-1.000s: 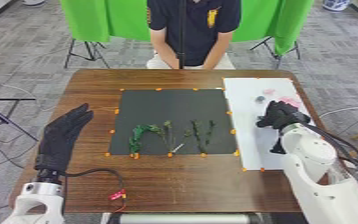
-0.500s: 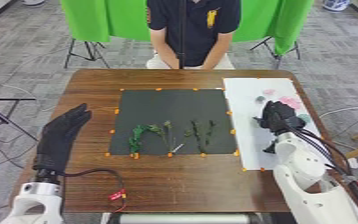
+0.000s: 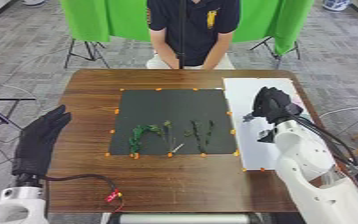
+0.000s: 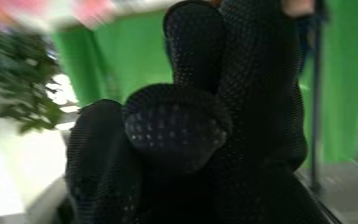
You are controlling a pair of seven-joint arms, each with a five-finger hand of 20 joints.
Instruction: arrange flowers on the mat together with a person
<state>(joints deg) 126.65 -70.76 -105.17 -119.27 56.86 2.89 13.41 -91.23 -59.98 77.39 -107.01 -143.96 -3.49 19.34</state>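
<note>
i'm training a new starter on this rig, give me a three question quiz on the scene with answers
1. Multiple choice: in the head view, where on the dark mat do the green stems lie?
a) in its far part
b) in its near part, toward the robot
c) in its far left corner

2. True or false: in the head view, the robot's right hand is over the white sheet.

3. Fill in the blank: the robot's left hand is to the ____ of the dark mat.

Key: 1 b; 2 true; 3 left
</note>
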